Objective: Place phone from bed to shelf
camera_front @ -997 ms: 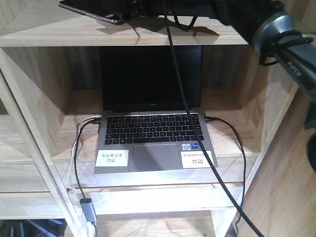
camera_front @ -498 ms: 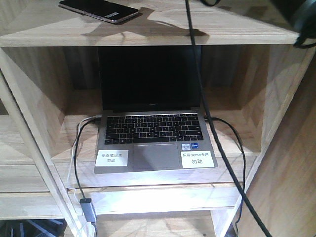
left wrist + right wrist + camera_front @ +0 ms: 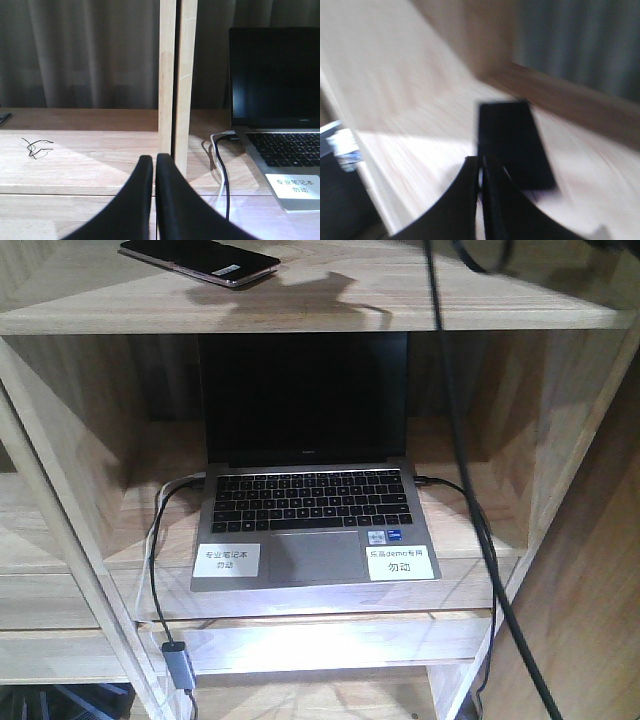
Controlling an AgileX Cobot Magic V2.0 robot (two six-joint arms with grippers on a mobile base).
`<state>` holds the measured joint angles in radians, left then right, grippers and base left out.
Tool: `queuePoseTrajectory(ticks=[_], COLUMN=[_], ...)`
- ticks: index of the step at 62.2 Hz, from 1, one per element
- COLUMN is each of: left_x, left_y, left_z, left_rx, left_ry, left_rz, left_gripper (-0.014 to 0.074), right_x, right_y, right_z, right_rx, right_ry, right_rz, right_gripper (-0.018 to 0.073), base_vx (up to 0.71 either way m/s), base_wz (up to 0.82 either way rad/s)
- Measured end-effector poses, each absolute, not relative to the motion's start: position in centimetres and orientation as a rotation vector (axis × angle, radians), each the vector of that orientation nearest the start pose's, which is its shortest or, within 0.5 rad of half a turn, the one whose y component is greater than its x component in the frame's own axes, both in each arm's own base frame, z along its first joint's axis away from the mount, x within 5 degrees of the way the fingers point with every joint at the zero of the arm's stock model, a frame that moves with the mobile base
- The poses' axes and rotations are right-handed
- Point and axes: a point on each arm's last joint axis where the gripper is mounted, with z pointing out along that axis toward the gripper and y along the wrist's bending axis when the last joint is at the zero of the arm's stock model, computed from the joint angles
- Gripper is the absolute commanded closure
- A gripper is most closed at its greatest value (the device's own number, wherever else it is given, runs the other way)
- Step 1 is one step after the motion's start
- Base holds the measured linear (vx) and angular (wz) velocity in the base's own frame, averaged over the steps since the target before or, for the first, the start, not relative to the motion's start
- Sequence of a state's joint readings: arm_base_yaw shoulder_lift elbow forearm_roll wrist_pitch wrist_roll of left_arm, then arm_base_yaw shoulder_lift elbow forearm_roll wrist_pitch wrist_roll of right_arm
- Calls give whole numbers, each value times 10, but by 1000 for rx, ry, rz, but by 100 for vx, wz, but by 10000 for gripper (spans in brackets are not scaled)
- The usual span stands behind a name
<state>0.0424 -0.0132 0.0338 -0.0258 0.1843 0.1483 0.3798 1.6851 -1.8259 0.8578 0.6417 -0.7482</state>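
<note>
One phone (image 3: 200, 260) atop shelf (image 3: 300, 315), laptop (image 3: 310, 480) in compartment, both pincers (image 3: 154, 165) (image 3: 481, 172) closed, empty.

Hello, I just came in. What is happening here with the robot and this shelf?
The phone lies flat on the top board of the wooden shelf, above the open laptop. Nothing holds it. The right end effector is shut and empty, drawing back from the phone. The left end effector is shut too, idle at a lower board. The placing looks done.
</note>
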Motion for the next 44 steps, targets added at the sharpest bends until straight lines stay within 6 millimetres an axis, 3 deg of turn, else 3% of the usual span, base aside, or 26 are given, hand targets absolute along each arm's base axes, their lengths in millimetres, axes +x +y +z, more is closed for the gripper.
queuePoseTrajectory(ticks=[20,30,44], left_x=[56,56,56], left_y=[2,2,2], left_z=[186,186,186], left_rx=[72,72,72], left_ry=[1688,1688,1688], left_rz=[120,120,120], left_gripper=[595,595,595], right_x=[256,208,144], right_y=[131,107,78], right_z=[437,415,368], right_rx=[-508,-467,-430], right_ry=[1628,1627,1630], right_rz=[571,531,501], right_gripper=[565,565,565], base_vx=[0,0,0], base_wz=[0,0,0])
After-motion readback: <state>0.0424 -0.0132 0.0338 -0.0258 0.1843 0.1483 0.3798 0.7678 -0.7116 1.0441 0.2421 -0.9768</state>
